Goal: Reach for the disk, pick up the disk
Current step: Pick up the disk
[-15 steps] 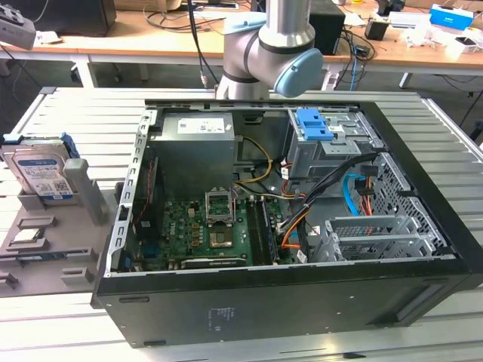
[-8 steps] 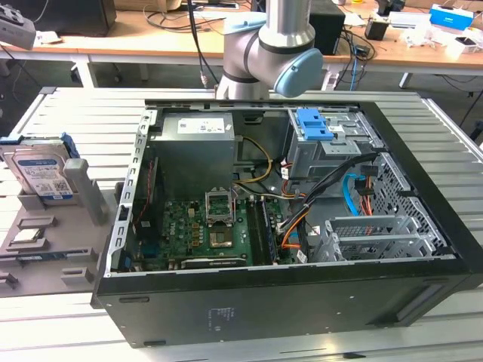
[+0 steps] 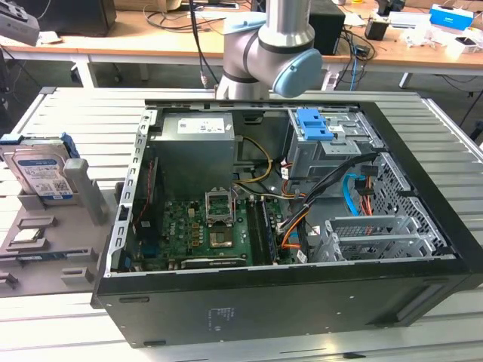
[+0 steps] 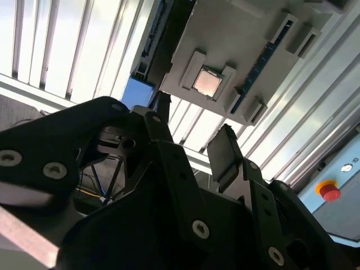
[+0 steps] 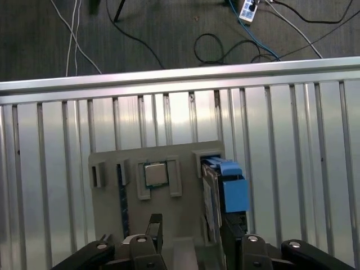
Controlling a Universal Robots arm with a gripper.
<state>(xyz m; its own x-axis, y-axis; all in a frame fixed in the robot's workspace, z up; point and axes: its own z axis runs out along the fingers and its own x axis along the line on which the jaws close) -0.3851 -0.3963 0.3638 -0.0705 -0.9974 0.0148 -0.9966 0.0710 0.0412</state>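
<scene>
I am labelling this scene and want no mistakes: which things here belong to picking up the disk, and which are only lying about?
For the job: the disk, upright in the grey holder; the gripper, fingers open, over the holder.
Lying about: the chip in the holder; the open computer case; the blue latch inside it.

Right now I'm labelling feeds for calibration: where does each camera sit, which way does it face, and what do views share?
Exterior view: off the arm, looking down into the open black computer case; the arm's grey-and-blue joint shows.
First wrist view: down past the open gripper at the silver-grey metal disk upright in the grey plastic tray.
Second wrist view: along the gripper toward that tray.
Shared: all three show the tray.
</scene>
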